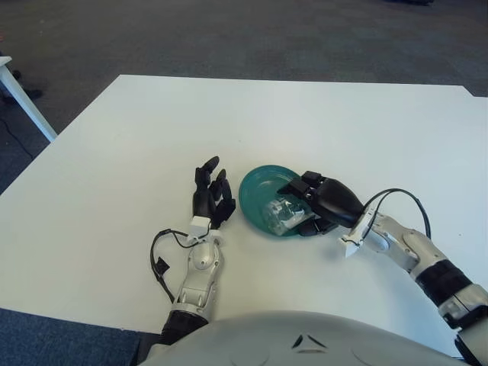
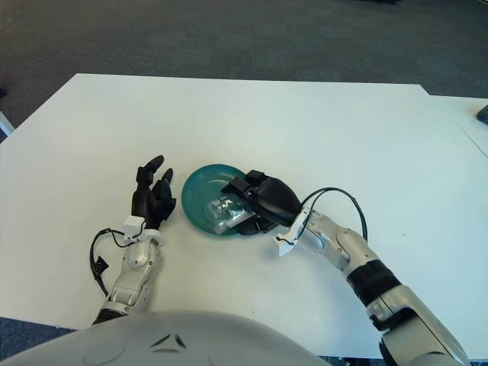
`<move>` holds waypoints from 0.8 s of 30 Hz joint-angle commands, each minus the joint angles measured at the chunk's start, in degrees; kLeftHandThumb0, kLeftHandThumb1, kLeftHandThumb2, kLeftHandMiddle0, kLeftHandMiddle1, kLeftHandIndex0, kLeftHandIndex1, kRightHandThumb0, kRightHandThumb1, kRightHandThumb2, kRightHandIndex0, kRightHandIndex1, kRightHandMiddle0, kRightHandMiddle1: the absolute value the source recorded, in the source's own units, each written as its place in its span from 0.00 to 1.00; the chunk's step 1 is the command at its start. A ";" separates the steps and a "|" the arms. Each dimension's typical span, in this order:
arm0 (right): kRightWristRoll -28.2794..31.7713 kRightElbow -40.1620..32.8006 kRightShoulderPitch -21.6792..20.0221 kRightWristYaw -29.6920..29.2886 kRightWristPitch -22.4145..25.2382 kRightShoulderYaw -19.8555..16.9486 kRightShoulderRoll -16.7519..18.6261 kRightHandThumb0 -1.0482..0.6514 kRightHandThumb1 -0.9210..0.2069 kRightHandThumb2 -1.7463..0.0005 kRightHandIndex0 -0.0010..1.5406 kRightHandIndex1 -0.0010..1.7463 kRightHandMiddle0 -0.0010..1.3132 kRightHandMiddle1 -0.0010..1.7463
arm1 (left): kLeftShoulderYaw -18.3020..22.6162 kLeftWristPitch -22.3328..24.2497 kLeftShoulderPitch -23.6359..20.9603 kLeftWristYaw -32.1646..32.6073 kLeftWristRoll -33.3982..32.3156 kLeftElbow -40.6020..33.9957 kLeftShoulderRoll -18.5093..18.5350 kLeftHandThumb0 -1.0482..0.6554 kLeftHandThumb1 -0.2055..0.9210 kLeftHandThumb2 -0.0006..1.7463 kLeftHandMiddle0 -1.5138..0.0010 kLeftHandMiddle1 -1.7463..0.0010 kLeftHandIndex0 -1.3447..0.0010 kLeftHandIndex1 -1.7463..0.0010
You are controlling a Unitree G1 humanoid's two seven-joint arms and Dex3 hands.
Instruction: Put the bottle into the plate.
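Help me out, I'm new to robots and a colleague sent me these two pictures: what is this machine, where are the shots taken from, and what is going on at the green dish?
This is a humanoid robot looking down at its own arms. Both pictures come from a stereo camera on its head, its two eyes set slightly apart, so they show the same scene. The grey curve at the bottom is its body.

On the white table lies a teal plate. The right hand, black with three fingers, reaches over the plate from the right and is letting go of a clear, crumpled-looking plastic bottle, which is already over or in the plate. The left hand shows just left of the plate, fingers relaxed and holding nothing.
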 commanded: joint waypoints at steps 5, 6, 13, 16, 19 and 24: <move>-3.34 -0.09 0.74 4.62 1.75 0.18 -2.42 0.00 0.00 0.49 0.01 0.00 0.00 0.02 | 1.45 2.78 -1.40 0.17 -1.40 4.31 -4.56 0.21 1.00 0.39 0.60 1.00 0.95 0.55; -3.71 -0.16 0.63 4.35 1.52 0.12 -2.71 0.00 0.00 0.49 0.01 0.00 0.00 0.02 | 1.55 2.67 -1.61 0.13 -1.50 4.56 -4.56 0.21 1.00 0.39 0.60 1.00 0.95 0.55; -4.54 0.28 -0.07 3.77 0.74 -0.14 -3.12 0.00 0.00 0.49 0.00 0.00 0.00 0.00 | 2.11 2.15 -2.85 0.04 -2.09 6.08 -4.55 0.21 1.00 0.40 0.61 1.00 0.95 0.55; -4.56 0.50 -0.38 3.78 0.53 -0.25 -3.14 0.00 0.00 0.49 0.00 0.00 0.00 0.00 | 2.40 2.01 -3.28 0.04 -2.34 6.52 -4.58 0.21 1.00 0.39 0.61 1.00 0.95 0.54; -4.57 0.83 -0.73 3.77 0.37 -0.28 -3.09 0.00 0.00 0.49 0.00 0.00 0.00 0.00 | 2.74 1.93 -3.70 -0.01 -2.52 6.94 -4.60 0.22 1.00 0.39 0.61 1.00 0.95 0.54; -4.49 0.57 -1.00 4.17 0.27 -0.59 -3.40 0.00 0.00 0.48 0.00 0.00 0.00 0.00 | 3.30 1.67 -4.35 -0.25 -2.95 7.67 -4.68 0.22 1.00 0.37 0.60 1.00 0.95 0.53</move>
